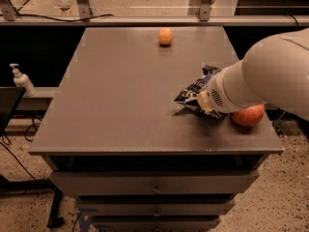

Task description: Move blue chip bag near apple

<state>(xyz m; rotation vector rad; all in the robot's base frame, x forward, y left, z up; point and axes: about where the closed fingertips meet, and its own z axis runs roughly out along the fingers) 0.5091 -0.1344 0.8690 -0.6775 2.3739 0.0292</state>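
The blue chip bag (191, 94), crinkly dark navy foil with white lettering, lies on the right part of the grey table (120, 91). The red-orange apple (247, 115) sits just to the bag's right, near the table's front right corner, partly hidden by my arm. My gripper (203, 103) is over the bag. It is hidden behind my large pale arm (260, 79), which reaches in from the right.
A smaller pale orange round fruit (165, 36) sits at the table's far edge. A soap dispenser (21, 79) stands on a ledge to the left. Drawers run under the table top. A rail crosses behind the table.
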